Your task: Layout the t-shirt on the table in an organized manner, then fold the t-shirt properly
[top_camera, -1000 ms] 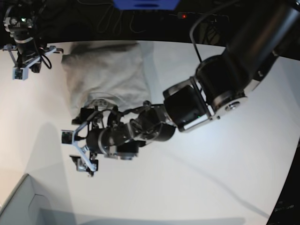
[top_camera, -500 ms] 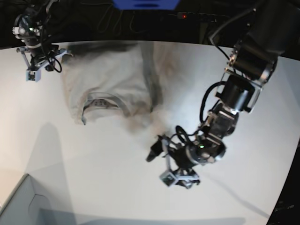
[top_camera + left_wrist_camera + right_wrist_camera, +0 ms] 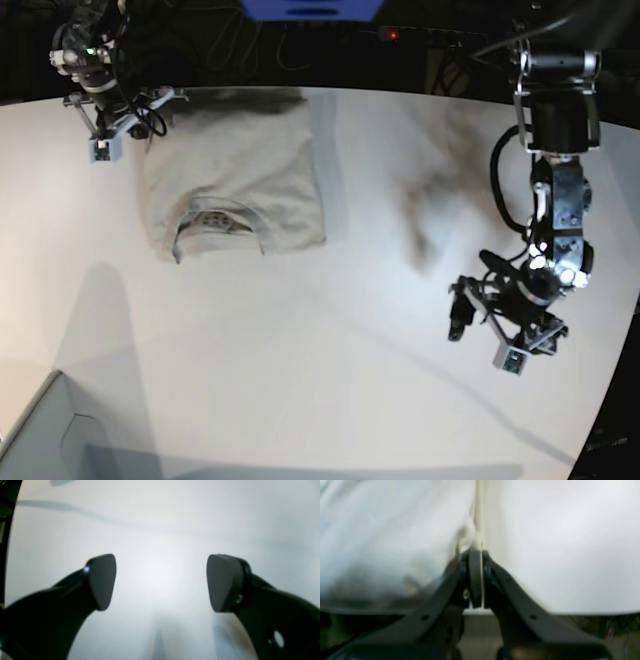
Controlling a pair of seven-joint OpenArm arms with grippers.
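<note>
- While it lies folded into a rough rectangle, the shirt [image 3: 235, 185] sits on the far left part of the surface [image 3: 300, 350] in the base view, its round neck [image 3: 222, 220] turned toward the near side, with a small label showing inside.
- Its far edge reaches almost to the curved back rim of the surface, and a dark fold shadow runs down its right side.
- At the shirt's far left corner the right pincer [image 3: 118, 128] is shut and empty against the cloth; the right wrist view shows a thin edge of the shirt [image 3: 395, 530] just beside the closed fingers [image 3: 475, 577], with pale fabric spreading to the left and bare white surface [image 3: 557, 542] to the right.
- Well apart from the shirt, over the near right part of the surface, hangs the left pincer [image 3: 500, 330] on its dark arm [image 3: 555, 160].
- Its fingers [image 3: 102, 580] stand wide apart with nothing between them; the left wrist view shows only blank white surface [image 3: 160, 530] beyond them.
- A blurred grey shadow lies on the surface between the shirt and the left arm.
- In the near left corner a pale box [image 3: 50, 440] pokes into view.
- Beyond the back rim it is dark, with a blue shape [image 3: 310, 8] at the top middle and a small red light [image 3: 393, 34] beside it.
</note>
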